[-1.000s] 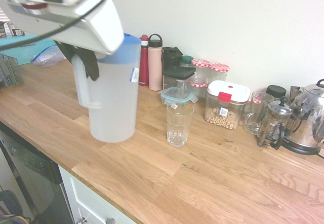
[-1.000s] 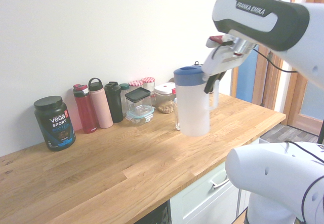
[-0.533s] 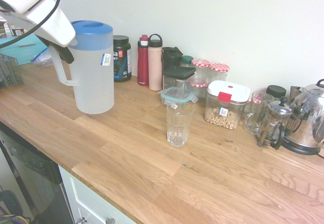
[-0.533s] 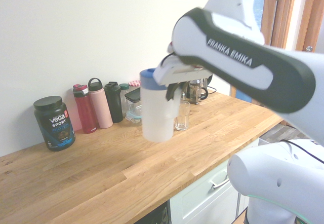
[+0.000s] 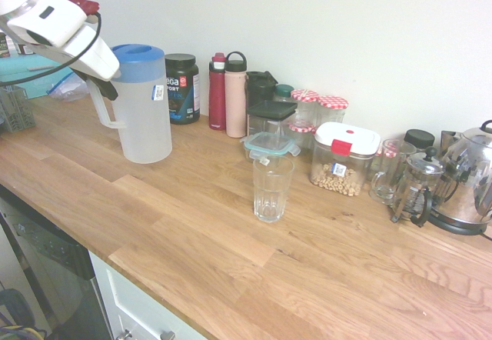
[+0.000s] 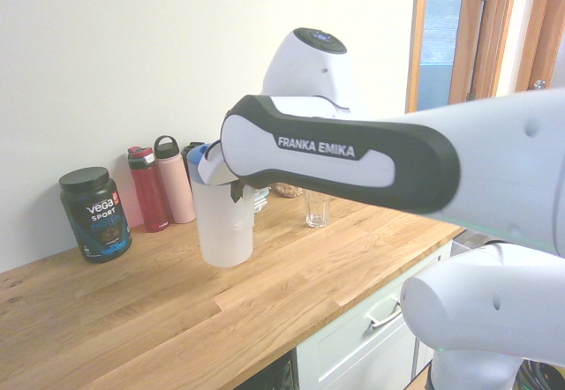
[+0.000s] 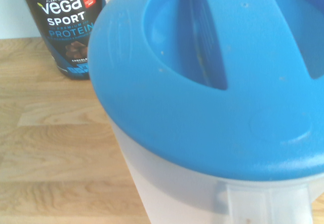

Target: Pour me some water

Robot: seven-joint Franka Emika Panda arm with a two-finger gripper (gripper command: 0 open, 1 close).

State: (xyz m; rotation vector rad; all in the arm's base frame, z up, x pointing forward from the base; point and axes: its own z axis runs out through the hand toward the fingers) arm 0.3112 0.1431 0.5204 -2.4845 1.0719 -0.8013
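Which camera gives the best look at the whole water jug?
The first exterior view: the jug shows whole there, lid to base, handle at the gripper. The second exterior view has the arm hiding its top; the wrist view shows only its blue lid, close up.

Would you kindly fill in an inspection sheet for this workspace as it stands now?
Surface: wooden countertop, dry as far as visible.
Job's things: frosted jug, upright, blue lid on; water level not discernible. Ribbed glass stands apart from it, looks empty.
Clutter: protein tub, bottles, jars, chickpea container, French press, kettle along the wall.
Gripper: gripper shut on jug handle.
Cables: nothing seen on the countertop.
Surroundings: white wall, cabinets below.
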